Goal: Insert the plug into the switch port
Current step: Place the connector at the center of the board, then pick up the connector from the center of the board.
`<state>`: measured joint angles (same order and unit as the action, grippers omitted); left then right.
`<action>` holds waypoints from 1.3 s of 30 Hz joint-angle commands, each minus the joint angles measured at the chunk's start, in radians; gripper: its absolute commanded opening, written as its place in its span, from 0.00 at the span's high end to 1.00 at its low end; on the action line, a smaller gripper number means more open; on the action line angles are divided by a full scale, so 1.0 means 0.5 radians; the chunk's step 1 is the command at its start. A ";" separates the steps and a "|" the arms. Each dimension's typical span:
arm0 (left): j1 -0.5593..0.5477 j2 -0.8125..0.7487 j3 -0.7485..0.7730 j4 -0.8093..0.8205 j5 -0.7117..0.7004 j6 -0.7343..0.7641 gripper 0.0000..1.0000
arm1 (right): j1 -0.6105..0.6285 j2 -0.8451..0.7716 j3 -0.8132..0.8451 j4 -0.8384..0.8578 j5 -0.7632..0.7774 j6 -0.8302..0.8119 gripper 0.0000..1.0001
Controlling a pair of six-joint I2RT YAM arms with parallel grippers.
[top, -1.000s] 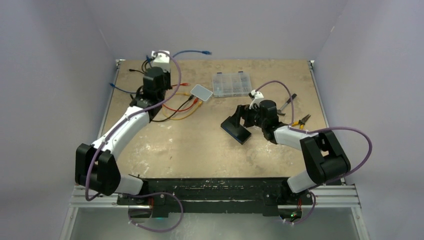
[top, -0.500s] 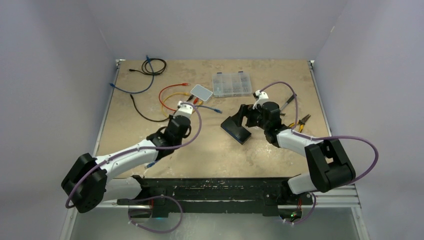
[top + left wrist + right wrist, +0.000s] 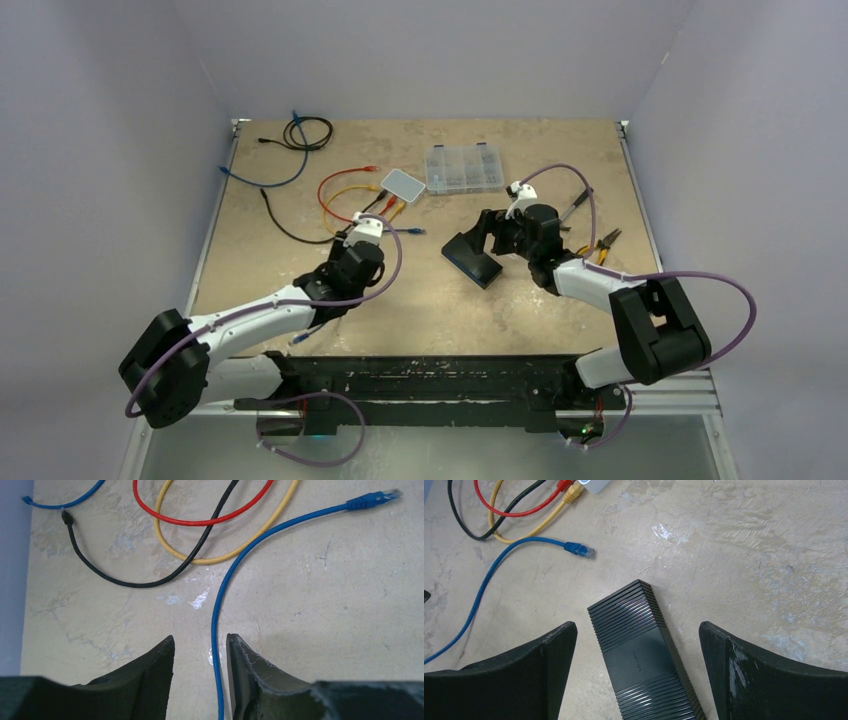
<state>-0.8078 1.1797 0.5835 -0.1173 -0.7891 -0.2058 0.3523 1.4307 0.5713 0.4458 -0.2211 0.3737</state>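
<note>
Nearest my bases, and to the left of the black switch (image 3: 644,650), my left gripper (image 3: 200,645) sits low over the desk (image 3: 400,300). Its jaws are parted, and the blue cable (image 3: 219,610) runs up between them, lying on the desk rather than pinched. I read this as the pick-up step, with the plug not yet in hand.

My right gripper (image 3: 636,627) is spread wide and straddles the switch, one finger on each side; neither seems to touch it.

The blue plug (image 3: 579,549) lies loose to the left of the switch's far end, near it but apart.

For the next move I want a grip close behind the plug, not down the cable, so I can steer the tip. I also want the right gripper closed on the switch to brace it. No view shows me the ports, so I must find that face first.

The desk between the plug and the switch is bare, which leaves good room to work. Farther left of the switch, the red cable (image 3: 200,521), yellow cable (image 3: 165,545) and black cable (image 3: 125,582) loop toward a small white box (image 3: 404,184), and they could snag a sweep. Beyond the switch sits a clear parts organiser (image 3: 463,168). Pliers (image 3: 603,240) lie to its right, near the desk's right edge. The switch itself is well away from every edge.
</note>
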 commanded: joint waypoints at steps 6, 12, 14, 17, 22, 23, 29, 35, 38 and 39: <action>-0.007 0.150 0.292 0.096 0.333 0.240 0.40 | -0.002 -0.018 0.013 0.077 -0.038 0.001 0.06; 0.181 0.571 0.650 0.074 0.978 0.555 0.36 | -0.002 0.001 0.017 0.088 -0.072 0.004 0.06; 0.329 0.684 0.730 0.101 1.299 0.565 0.37 | -0.002 -0.003 0.017 0.087 -0.070 0.004 0.06; 0.449 0.855 0.856 0.082 1.559 0.622 0.38 | -0.002 -0.009 0.013 0.087 -0.069 0.006 0.06; 0.526 1.185 1.194 -0.140 1.787 0.753 0.41 | -0.002 0.009 0.018 0.099 -0.092 0.007 0.06; 0.532 1.252 1.272 -0.202 1.822 0.770 0.43 | -0.002 0.016 0.020 0.099 -0.098 0.009 0.06; 0.540 1.517 1.488 -0.307 1.841 0.844 0.56 | -0.002 0.021 0.026 0.096 -0.104 0.007 0.06; 0.590 1.638 1.539 -0.338 1.914 0.843 0.61 | -0.002 0.046 0.030 0.099 -0.112 0.007 0.06; 0.594 1.664 1.516 -0.367 1.939 0.824 0.63 | -0.002 0.060 0.038 0.101 -0.121 0.010 0.06; 0.594 1.667 1.499 -0.369 1.950 0.815 0.66 | -0.002 0.059 0.039 0.102 -0.122 0.010 0.06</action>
<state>-0.5205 1.9884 1.3182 -0.2718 0.1364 0.2012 0.3523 1.4540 0.5713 0.4614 -0.2581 0.3740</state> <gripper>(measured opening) 0.372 0.940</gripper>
